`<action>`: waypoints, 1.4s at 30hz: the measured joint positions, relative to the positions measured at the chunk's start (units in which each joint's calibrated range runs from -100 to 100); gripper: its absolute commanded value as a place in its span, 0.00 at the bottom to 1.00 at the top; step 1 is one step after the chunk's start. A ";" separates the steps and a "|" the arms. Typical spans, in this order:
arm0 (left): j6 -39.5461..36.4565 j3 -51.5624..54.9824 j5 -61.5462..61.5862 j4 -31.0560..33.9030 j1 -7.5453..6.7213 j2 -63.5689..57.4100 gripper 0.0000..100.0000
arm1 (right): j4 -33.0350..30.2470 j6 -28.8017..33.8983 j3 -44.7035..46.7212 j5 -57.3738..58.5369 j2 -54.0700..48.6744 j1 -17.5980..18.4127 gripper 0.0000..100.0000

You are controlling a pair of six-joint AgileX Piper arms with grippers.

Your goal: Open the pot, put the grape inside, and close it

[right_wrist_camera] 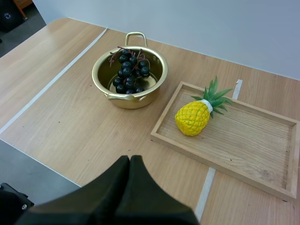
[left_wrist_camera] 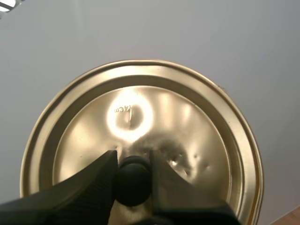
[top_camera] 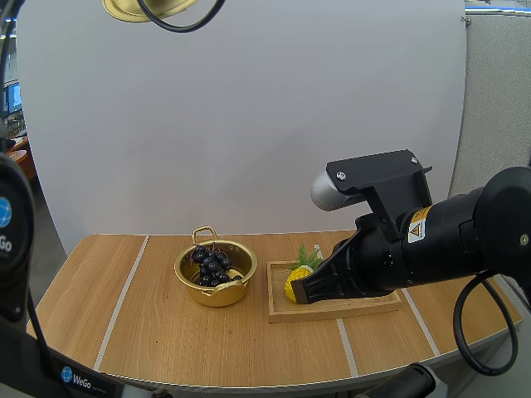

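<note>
In the high view the pot [top_camera: 216,286] stands open near the middle of the desk [top_camera: 166,332], a little toward its far edge. The grapes [top_camera: 212,265] lie inside it, so we judge that only the closing is left. The lid [top_camera: 141,8] hangs high above the desk's left half (just a piece of its gold rim shows there), lifted clear, we think, so the pot's mouth is free. The right gripper [top_camera: 299,292] hovers up on the near side of the wooden tray [top_camera: 348,308], well back from the pineapple [top_camera: 296,278] at the tray's end nearest the pot; the tray lies between the pot and the desk's right edge. From the left wrist, the left gripper [left_wrist_camera: 133,157] has its fingers [left_wrist_camera: 101,173] pinching the lid's black knob [left_wrist_camera: 133,183] between their tips, the lid's [left_wrist_camera: 187,131] gold top facing us; the knob is the only handle the lid offers, which explains the grip. From the right wrist, the right gripper's [right_wrist_camera: 130,161] fingers are pressed together into one dark wedge, holding nothing. Beyond them sit the pot [right_wrist_camera: 129,101] with its grapes [right_wrist_camera: 129,70], and the pineapple [right_wrist_camera: 193,118] on its side in the tray [right_wrist_camera: 248,140]. The desk is light wood, flat, crossed by pale strips running from far edge to near edge, and a plain white screen [top_camera: 249,124] stands behind the far edge.
</note>
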 measured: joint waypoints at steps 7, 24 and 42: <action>0.00 6.57 0.15 -1.58 0.00 2.65 0.00 | 0.00 0.00 0.00 0.00 0.00 0.00 0.00; 3.72 39.05 0.15 -10.60 -0.03 3.13 0.00 | 0.00 0.00 0.00 0.00 0.00 0.00 0.00; 7.06 59.81 -4.41 -10.80 -0.03 4.68 0.00 | 0.00 0.00 0.00 0.00 0.00 0.00 0.00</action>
